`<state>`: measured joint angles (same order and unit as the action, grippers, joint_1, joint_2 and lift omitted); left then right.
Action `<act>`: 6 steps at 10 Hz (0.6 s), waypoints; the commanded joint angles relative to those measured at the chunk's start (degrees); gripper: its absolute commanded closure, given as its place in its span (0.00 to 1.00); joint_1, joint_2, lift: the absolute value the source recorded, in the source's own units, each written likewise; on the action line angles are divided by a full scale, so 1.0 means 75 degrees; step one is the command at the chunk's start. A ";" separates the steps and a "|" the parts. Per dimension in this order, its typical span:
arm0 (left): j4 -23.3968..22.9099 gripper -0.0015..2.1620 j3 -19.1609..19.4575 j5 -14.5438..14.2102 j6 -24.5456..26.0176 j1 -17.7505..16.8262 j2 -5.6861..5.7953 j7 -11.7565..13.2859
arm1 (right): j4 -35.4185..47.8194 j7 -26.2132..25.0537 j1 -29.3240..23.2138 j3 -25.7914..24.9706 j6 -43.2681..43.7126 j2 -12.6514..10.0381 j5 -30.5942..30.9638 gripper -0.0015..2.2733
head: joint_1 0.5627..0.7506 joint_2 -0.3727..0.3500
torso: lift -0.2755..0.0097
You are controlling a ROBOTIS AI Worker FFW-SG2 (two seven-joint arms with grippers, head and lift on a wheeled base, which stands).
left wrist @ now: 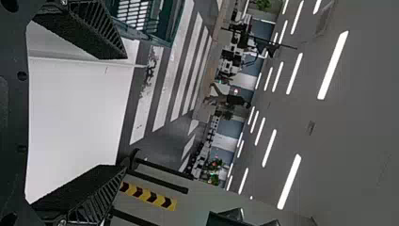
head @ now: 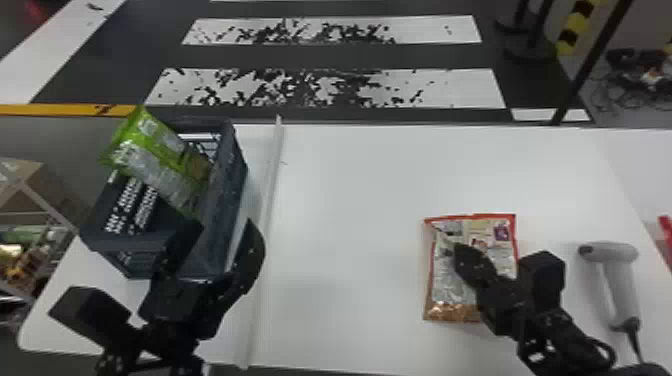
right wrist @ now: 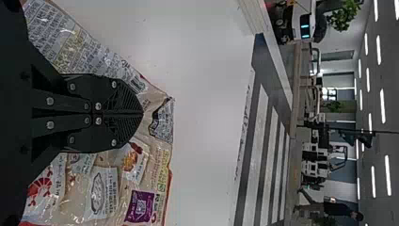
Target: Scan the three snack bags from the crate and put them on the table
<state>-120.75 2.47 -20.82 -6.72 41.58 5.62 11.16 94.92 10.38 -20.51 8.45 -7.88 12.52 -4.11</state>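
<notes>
- Your left gripper [head: 222, 232]: jaws spread, at the crate's near side, nothing between them.
- Your right gripper [right wrist: 141, 113]: jaws pressed together over the red-edged bag [head: 450, 285], which lies flat on the counter [head: 350, 200]; can't tell if they nip any film.
- Beyond the left jaws, the green bag [head: 155, 155] leans tilted out of the crate [head: 230, 185]. Likely next pick: straddle its upper part, close gently, lift clear of the rim before swinging across.
- Off to the right, the scanner [head: 622, 295] lies by the red-edged bag. When scanning, flatten creases over the code.
- Hard to make out: a third bag, the crate's floor, the green bag's lower end. The cord [head: 634, 342] runs out of sight.
</notes>
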 commanded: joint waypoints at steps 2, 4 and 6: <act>-0.0001 0.02 -0.0001 -0.0036 0.0000 0.0010 0.0000 0.0012 | 0.0095 0.0023 -0.0124 -0.0001 0.0048 0.0076 -0.0038 0.90 | 0.70 0.62 | 0.64; -0.0025 0.02 -0.0024 -0.0059 0.0000 0.0010 0.0000 0.0012 | 0.0845 0.0023 -0.0394 -0.0271 -0.0093 0.0111 -0.0214 0.90 | 0.70 0.61 | 0.64; -0.0072 0.02 -0.0071 -0.0059 0.0000 0.0010 0.0000 0.0012 | 0.2450 0.0152 -0.1120 -0.1114 -0.0632 0.0135 -0.1198 0.71 | 0.70 0.59 | 0.64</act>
<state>-121.19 1.98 -21.27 -6.72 41.66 5.62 11.26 109.50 11.42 -27.09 2.23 -11.24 13.53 -10.78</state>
